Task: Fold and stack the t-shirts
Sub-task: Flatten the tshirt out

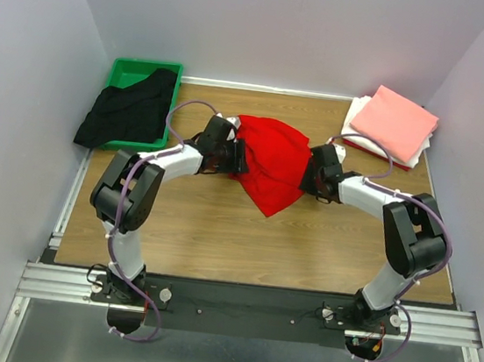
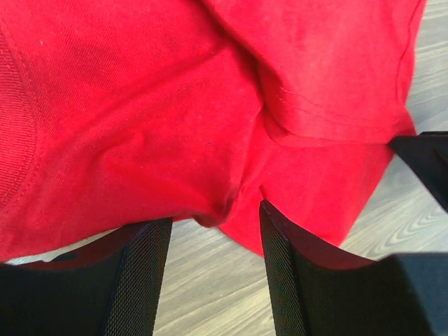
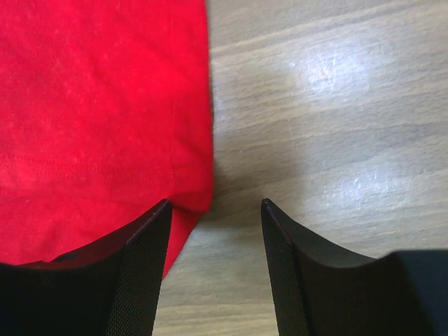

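A bright red t-shirt (image 1: 271, 162) lies crumpled in the middle of the wooden table. My left gripper (image 1: 238, 157) is at its left edge and my right gripper (image 1: 310, 175) at its right edge. In the left wrist view the red t-shirt (image 2: 175, 105) fills the frame, and a hanging fold of it dips between the tips of the open left gripper (image 2: 214, 213). In the right wrist view the red t-shirt (image 3: 91, 105) ends at a hemmed corner beside the left fingertip of the open right gripper (image 3: 216, 203). Nothing is pinched. A black t-shirt (image 1: 131, 110) drapes over a green tray (image 1: 127, 70).
At the back right a folded salmon-pink t-shirt (image 1: 395, 120) rests on a folded white one (image 1: 358, 135). Grey walls close in the table on the left, back and right. Bare wood (image 1: 217, 240) lies between the red shirt and the arm bases.
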